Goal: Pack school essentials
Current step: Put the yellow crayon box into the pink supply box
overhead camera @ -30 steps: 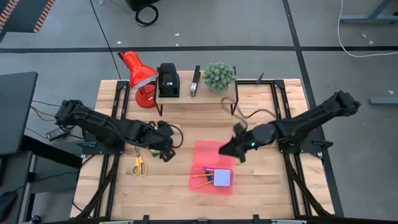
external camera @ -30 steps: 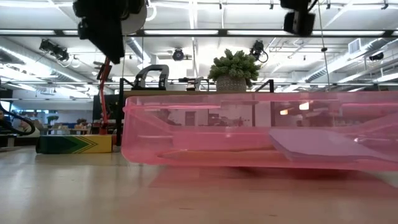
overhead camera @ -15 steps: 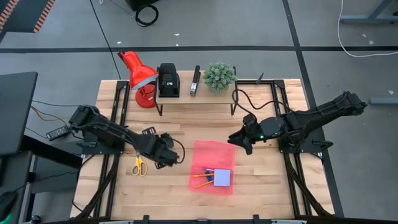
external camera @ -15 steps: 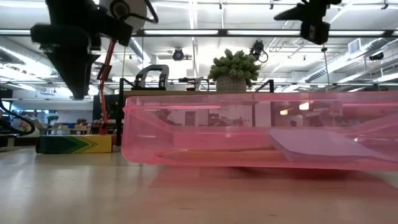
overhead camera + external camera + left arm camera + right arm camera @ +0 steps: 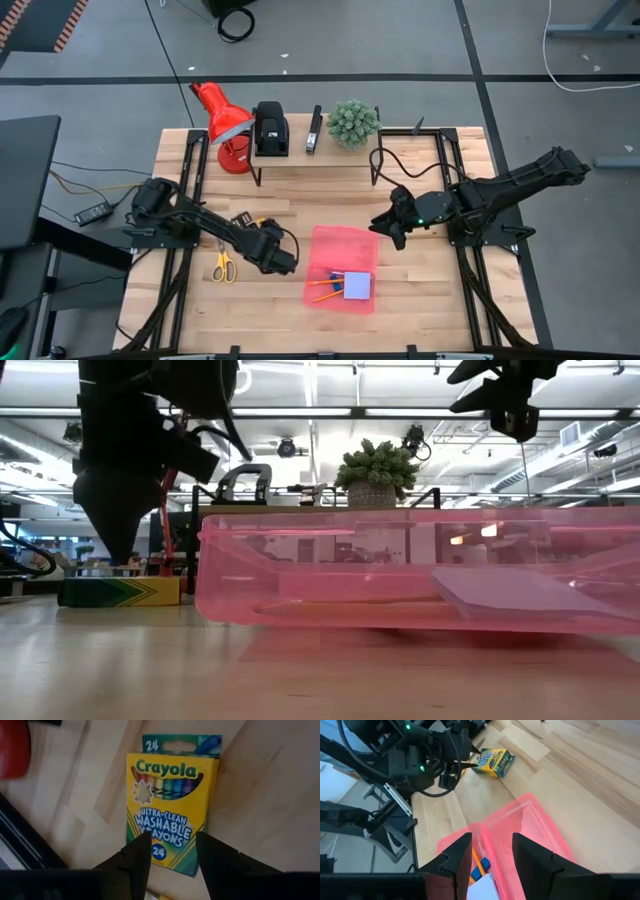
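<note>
Left wrist view: the yellow-green crayon box (image 5: pixel 169 804) is seen lying flat on the wooden table (image 5: pixel 260 795), just past the left gripper (image 5: pixel 171 851). The gripper's fingers are spread apart and nothing is held between them. Near the box, a pink bin (image 5: pixel 340 267) is set on the table, with two orange pencils (image 5: pixel 326 289) and a pale lavender-blue notepad (image 5: pixel 357 286) inside. Yellow-handled scissors (image 5: pixel 223 265) are laid on the other side of the left gripper. The right gripper (image 5: pixel 386 227) is held beside the bin, open and empty.
</note>
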You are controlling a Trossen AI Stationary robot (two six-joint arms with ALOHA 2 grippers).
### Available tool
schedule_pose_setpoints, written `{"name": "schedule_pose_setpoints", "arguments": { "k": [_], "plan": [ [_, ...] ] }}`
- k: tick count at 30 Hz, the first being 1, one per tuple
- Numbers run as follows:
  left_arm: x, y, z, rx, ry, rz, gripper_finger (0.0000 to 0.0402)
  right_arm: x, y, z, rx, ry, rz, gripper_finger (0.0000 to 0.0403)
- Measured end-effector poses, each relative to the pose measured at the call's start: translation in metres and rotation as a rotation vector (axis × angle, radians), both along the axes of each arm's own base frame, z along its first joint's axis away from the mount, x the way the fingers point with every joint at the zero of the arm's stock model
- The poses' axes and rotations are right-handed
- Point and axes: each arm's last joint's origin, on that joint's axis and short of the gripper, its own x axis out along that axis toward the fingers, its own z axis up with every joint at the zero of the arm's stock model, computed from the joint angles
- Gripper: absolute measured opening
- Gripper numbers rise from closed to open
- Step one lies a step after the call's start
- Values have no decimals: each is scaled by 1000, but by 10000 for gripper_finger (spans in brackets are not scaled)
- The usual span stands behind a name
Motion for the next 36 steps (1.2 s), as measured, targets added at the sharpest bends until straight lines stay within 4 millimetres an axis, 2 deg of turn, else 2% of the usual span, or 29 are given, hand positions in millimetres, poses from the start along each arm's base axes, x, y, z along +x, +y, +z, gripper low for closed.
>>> {"name": "schedule_pose_setpoints", "arguments": {
  "k": [11,19,27,36],
  "plan": [
    [0,-3,-1,-52,-46,155,165,-3,-1,-5,-11,55,-4,147],
    [2,-1,-2,-89,6,46,165,-3,-1,-5,-10,57,-5,147],
    [7,14,-15,-184,120,123,165,-3,-1,-5,0,58,-11,147],
    [17,12,-10,-185,63,113,165,-3,-1,-5,28,65,-19,147]
  ]
}}
